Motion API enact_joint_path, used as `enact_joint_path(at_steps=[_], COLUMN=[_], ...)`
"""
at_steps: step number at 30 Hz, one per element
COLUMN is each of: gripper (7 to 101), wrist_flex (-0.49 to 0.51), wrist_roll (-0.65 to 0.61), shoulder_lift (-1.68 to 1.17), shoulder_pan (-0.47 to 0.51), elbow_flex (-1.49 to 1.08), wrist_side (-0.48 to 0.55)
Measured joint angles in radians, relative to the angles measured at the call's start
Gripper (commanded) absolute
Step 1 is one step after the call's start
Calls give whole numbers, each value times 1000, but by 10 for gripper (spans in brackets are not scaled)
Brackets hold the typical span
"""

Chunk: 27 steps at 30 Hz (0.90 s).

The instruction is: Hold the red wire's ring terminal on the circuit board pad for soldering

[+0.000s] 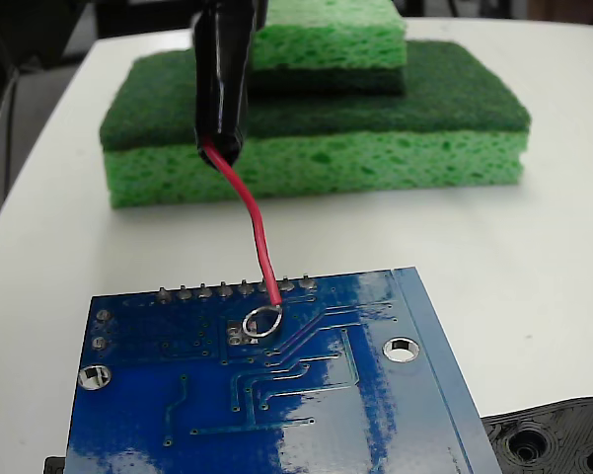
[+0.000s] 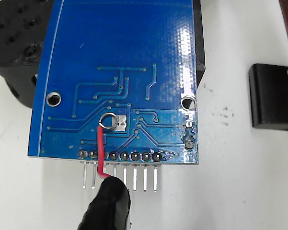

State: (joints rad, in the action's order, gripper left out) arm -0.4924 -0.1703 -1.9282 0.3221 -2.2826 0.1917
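The blue circuit board [image 1: 375,415] [image 2: 124,48] is held up off the white table by a black plastic part. A thin red wire [image 1: 257,222] [image 2: 100,151] runs from a black sleeve [image 1: 222,89] [image 2: 108,203] down onto the board. My gripper [image 1: 227,39] [image 2: 105,218] shows only as that black-wrapped tip, shut on the wire's sleeve end. The silver ring terminal [image 1: 261,322] [image 2: 108,122] rests on the board just in front of the row of solder bumps. It overlaps one edge of the small grey pad [image 1: 237,331] [image 2: 120,123], not centred on it.
Two stacked green sponges [image 1: 316,128] stand behind the board. A black plastic part with holes [image 1: 553,434] [image 2: 14,48] sits under and beside the board. A black SUNDICK block [image 2: 273,96] lies to the right in the wrist view. Header pins [image 2: 134,177] stick out from the board's edge.
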Motion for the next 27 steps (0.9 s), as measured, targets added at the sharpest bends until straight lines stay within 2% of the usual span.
enact_joint_path(at_steps=[3, 12, 20, 27], gripper=[1003, 1003, 1003, 1003], wrist_flex=[-23, -81, -75, -84], wrist_roll=[15, 117, 222, 265], shoulder_lift=[-20, -196, -459, -611], shoulder_pan=[-15, -81, -189, -278], elbow_flex=[5, -43, -247, -405], wrist_side=[-9, -120, -235, -321])
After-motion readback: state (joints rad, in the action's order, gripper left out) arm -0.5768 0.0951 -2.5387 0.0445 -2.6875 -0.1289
